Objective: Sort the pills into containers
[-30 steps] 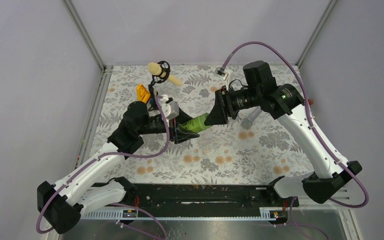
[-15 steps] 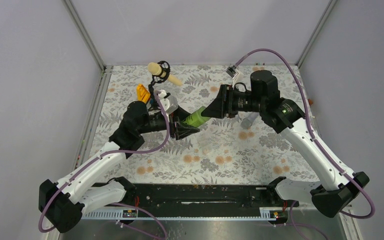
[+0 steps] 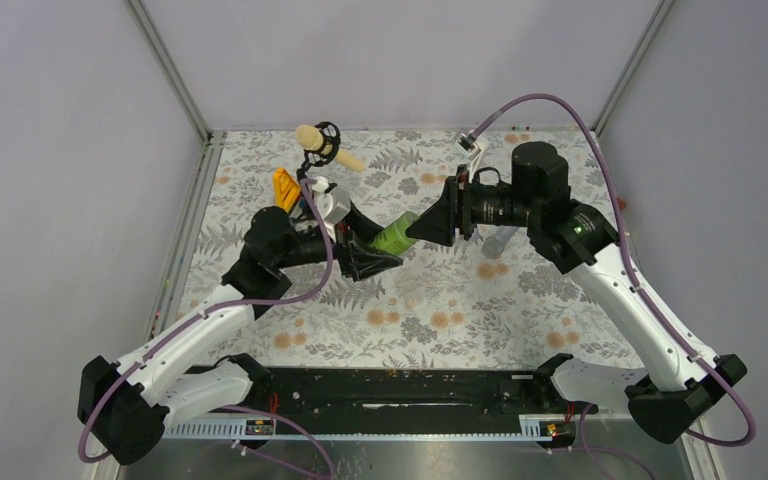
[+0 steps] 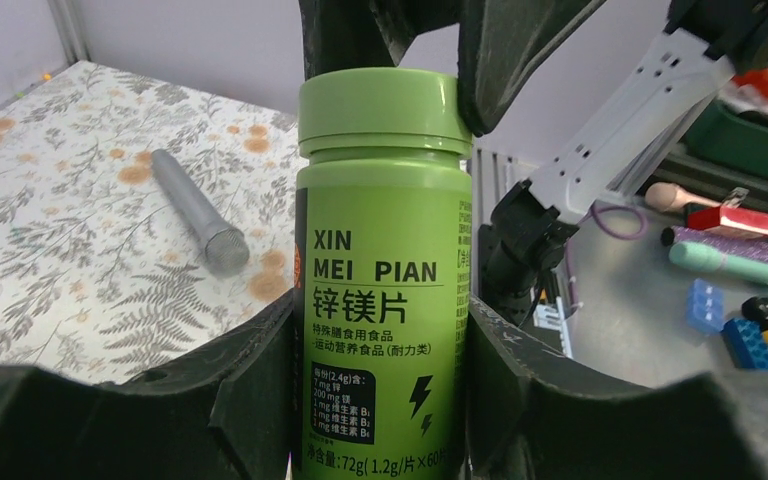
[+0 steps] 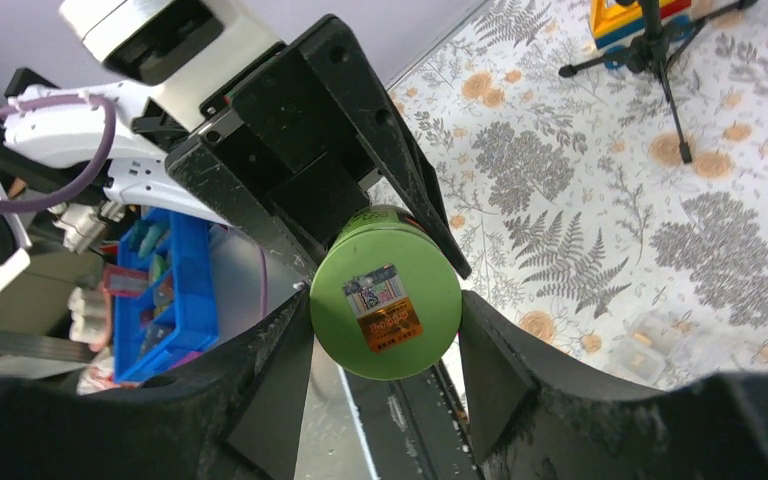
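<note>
Left tool (image 3: 372,256) grips the green bottle (image 3: 394,234) (tilted, in mid-air) by its body; right tool (image 3: 428,226) clamps its cap (image 5: 385,305).

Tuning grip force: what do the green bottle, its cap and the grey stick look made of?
The green bottle: likely plastic, smooth satin wall with printed text. Its cap: same green plastic, soft sheen, moulded edge. The grey stick: matte metal or painted plastic, mesh-like tip; unclear which.
</note>
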Controlling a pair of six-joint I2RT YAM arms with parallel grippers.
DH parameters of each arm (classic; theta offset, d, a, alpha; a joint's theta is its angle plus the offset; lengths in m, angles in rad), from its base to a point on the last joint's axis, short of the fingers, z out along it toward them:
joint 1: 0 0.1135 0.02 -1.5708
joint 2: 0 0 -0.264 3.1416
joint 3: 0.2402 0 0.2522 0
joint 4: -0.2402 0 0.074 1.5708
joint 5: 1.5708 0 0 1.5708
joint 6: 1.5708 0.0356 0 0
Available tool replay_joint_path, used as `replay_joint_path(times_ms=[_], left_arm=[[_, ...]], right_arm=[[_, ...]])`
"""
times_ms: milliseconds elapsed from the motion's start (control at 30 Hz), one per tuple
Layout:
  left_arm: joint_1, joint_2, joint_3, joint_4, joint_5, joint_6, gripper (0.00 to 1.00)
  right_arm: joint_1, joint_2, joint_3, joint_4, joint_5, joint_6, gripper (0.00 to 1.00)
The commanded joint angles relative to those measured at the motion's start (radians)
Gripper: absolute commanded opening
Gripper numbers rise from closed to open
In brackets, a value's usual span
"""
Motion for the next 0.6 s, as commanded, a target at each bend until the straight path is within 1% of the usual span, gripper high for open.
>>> replay_joint_path(times_ms=[0, 67, 167, 300, 567], left_arm=[[-0.018, -0.025, -0.012, 0.469, 0.033, -0.231, 0.00], [-0.020, -0.017, -0.035, 0.596, 0.048, -0.306, 0.00], [-0.018, -0.011, -0.047, 0.673, 0.064, -0.345, 0.00], [-0.020, -0.005, -0.033, 0.673, 0.073, -0.347, 0.00], [-0.020, 0.009, -0.019, 0.668, 0.065, -0.362, 0.00]], right_arm=[[0.029, -0.007, 0.003, 0.008, -0.080, -0.124, 0.24], [0.027, -0.005, 0.018, 0.019, -0.115, -0.119, 0.25], [0.028, 0.004, 0.038, 0.018, -0.164, -0.106, 0.25], [0.029, -0.004, 0.043, 0.017, -0.180, -0.111, 0.25], [0.028, -0.015, 0.068, -0.027, -0.107, -0.175, 0.24]])
